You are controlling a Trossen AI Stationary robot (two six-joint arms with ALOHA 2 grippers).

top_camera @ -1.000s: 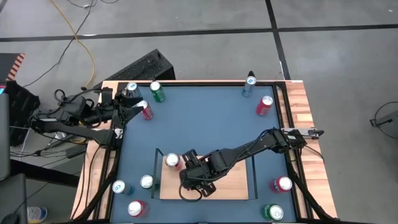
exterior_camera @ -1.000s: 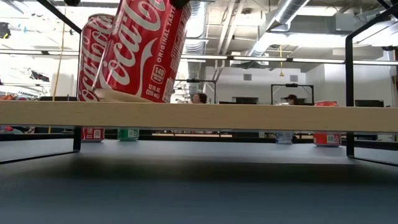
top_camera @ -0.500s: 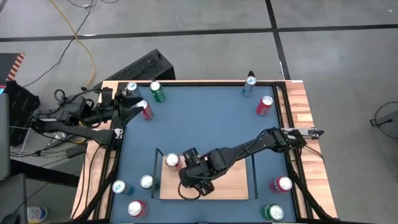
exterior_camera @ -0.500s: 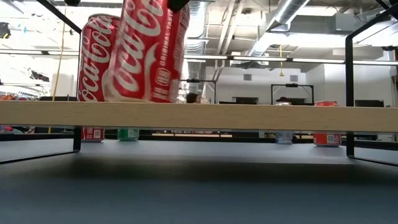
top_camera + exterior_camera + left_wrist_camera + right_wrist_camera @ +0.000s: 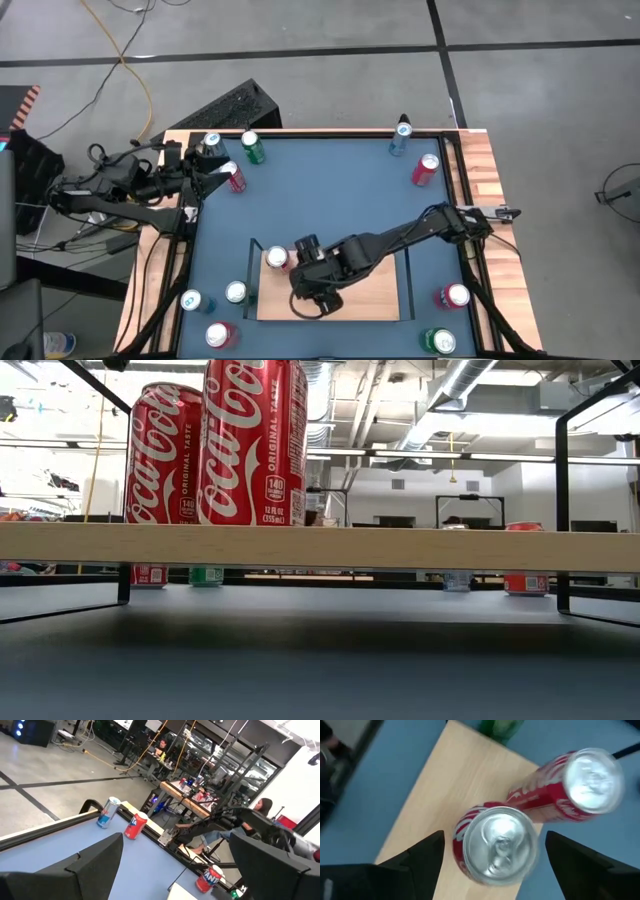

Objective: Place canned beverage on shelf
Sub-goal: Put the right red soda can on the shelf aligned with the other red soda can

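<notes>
Dark jointed arms — black cabling

Low view: two red cans stand upright on the shelf; the nearer can carries white script reading "Coca-Cola" in part, plus "ORIGINAL TASTE", "140" and "12 FL OZ (355 mL)". The farther can shows the same script logo and "ORIGINAL TASTE". Left wrist view: a red can on the counter carries white lettering that looks like "FANTA", partly cut off; other can labels are too small to read.
</notes>
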